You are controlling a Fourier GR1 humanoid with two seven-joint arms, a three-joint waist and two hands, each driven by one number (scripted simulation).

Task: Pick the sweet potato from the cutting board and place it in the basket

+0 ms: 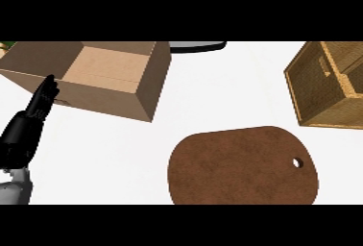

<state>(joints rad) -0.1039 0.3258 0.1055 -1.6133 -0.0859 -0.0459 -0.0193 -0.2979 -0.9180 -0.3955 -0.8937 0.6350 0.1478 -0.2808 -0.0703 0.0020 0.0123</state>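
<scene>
The round brown cutting board lies at the lower middle of the counter, with a small hole near its right edge and nothing on it. A woven wooden basket stands at the right edge, partly cut off; I see nothing in the part of its inside that shows. No sweet potato shows anywhere. My left hand rests at the far left, fingers straight and pointing up beside the cardboard box. My right hand is out of view.
An open cardboard box stands at the upper left, its inside bare. A dark, round-edged object peeks out behind it at the top. A bit of green shows at the top left corner. White counter lies between box, board and basket.
</scene>
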